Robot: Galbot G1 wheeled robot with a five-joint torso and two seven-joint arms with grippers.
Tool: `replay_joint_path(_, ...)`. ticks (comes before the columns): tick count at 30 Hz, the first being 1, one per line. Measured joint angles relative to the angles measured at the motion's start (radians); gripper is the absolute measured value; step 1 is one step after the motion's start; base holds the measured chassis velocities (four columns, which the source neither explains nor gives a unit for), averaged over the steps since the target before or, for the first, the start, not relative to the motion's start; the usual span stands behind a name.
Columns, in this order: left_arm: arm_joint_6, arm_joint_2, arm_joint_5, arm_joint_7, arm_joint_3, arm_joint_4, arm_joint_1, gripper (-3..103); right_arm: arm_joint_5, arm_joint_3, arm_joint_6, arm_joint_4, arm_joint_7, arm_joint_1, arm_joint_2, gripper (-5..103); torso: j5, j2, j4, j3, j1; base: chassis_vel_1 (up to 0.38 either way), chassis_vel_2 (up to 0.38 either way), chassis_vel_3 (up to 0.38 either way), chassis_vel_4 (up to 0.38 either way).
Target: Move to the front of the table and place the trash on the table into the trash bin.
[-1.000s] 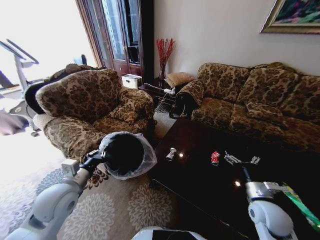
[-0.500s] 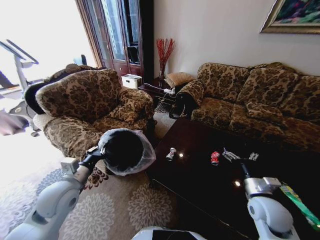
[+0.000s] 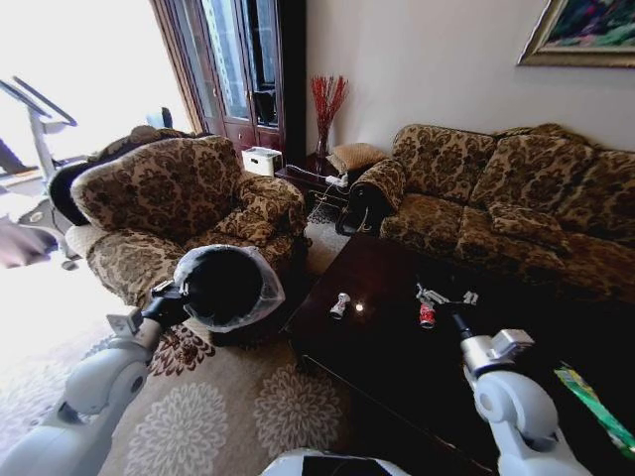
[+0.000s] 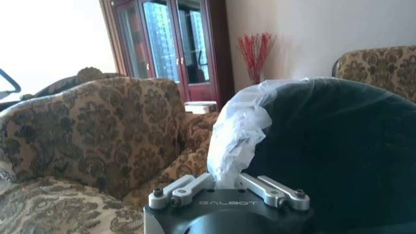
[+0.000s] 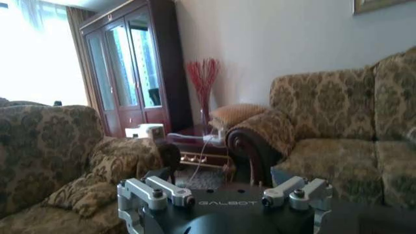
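Observation:
The trash bin, black with a white bag liner, hangs tilted over the carpet off the table's left end. My left gripper is shut on its rim, and in the left wrist view its fingertips pinch the liner of the trash bin. On the dark glossy table lie a grey can, a red-and-white can and, at the right edge, a green wrapper. My right gripper hovers open just above the red-and-white can; the right wrist view has this gripper with its jaws wide apart.
A patterned armchair stands behind the bin and a matching sofa runs along the table's far side. A small side table with a vase of red twigs sits in the corner by a dark cabinet. Floral carpet lies to the table's left.
My left arm has swung the bin leftward, away from the table edge. My right gripper has moved left over the table and now hangs above the red-and-white can.

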Motion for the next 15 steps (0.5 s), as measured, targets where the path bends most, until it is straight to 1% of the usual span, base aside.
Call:
replay_joint_path(2, 0.009, 0.002, -0.004, 0.001, 0.001, 0.004, -0.001, 2, 0.007, -0.017, -0.006, -0.029, -0.006, 0.014, 0.000, 100, 0.0000, 0.000, -0.0001, 0.000, 0.000, 0.000, 0.000, 0.000, 0.000)
replay_joint_path(4, 0.021, 0.004, -0.023, 0.001, 0.005, 0.012, -0.004, 2, 0.009, -0.080, -0.013, -0.102, -0.016, 0.055, 0.000, 100, 0.0000, 0.000, 0.0000, 0.000, 0.000, 0.000, 0.000, 0.000, 0.000)
replay_joint_path(5, 0.021, 0.004, -0.023, 0.001, 0.005, 0.012, -0.004, 2, 0.009, -0.080, -0.013, -0.102, -0.016, 0.055, 0.000, 100, 0.0000, 0.000, 0.0000, 0.000, 0.000, 0.000, 0.000, 0.000, 0.000)
replay_joint_path(6, 0.022, 0.003, -0.033, 0.000, 0.006, 0.014, -0.005, 2, 0.009, -0.108, -0.013, -0.131, -0.015, 0.073, 0.000, 100, -0.0004, 0.000, 0.0001, 0.000, 0.000, 0.000, 0.000, 0.000, 0.000)
replay_joint_path(7, 0.022, 0.002, -0.051, -0.002, 0.006, 0.016, -0.004, 2, -0.001, -0.174, -0.011, -0.199, -0.008, 0.120, 0.001, 100, 0.0001, 0.000, 0.0001, 0.000, 0.000, 0.000, 0.000, 0.000, 0.000)
replay_joint_path(8, 0.021, 0.001, -0.056, -0.002, 0.005, 0.016, -0.004, 2, -0.008, -0.197, -0.007, -0.224, -0.005, 0.138, 0.002, 100, 0.0000, 0.000, 0.0001, 0.000, 0.000, 0.000, 0.000, 0.000, 0.000)
replay_joint_path(9, 0.021, 0.001, -0.056, -0.002, 0.005, 0.016, -0.004, 2, -0.008, -0.197, -0.007, -0.224, -0.005, 0.138, 0.002, 100, 0.0000, 0.000, 0.0001, 0.000, 0.000, 0.000, 0.000, 0.000, 0.000)
replay_joint_path(10, 0.020, -0.002, -0.068, -0.003, 0.000, 0.016, -0.001, 2, -0.028, -0.260, 0.001, -0.291, 0.008, 0.191, 0.006, 100, -0.0002, 0.000, 0.0000, 0.000, 0.000, 0.000, 0.000, 0.000, 0.000)
replay_joint_path(12, 0.019, -0.003, -0.074, -0.004, -0.009, 0.015, 0.003, 2, -0.056, -0.353, 0.011, -0.376, 0.040, 0.263, 0.019, 100, 0.0002, 0.000, 0.0002, 0.000, 0.000, 0.000, 0.000, 0.000, 0.000)
replay_joint_path(13, 0.019, -0.003, -0.074, -0.004, -0.009, 0.015, 0.003, 2, -0.056, -0.353, 0.011, -0.376, 0.040, 0.263, 0.019, 100, 0.0002, 0.000, 0.0002, 0.000, 0.000, 0.000, 0.000, 0.000, 0.000)
replay_joint_path(15, 0.018, -0.002, -0.076, -0.004, -0.018, 0.014, 0.007, 2, -0.076, -0.452, 0.008, -0.450, 0.099, 0.341, 0.046, 100, -0.0003, 0.000, 0.0005, 0.000, 0.000, 0.000, 0.000, 0.000, 0.000)
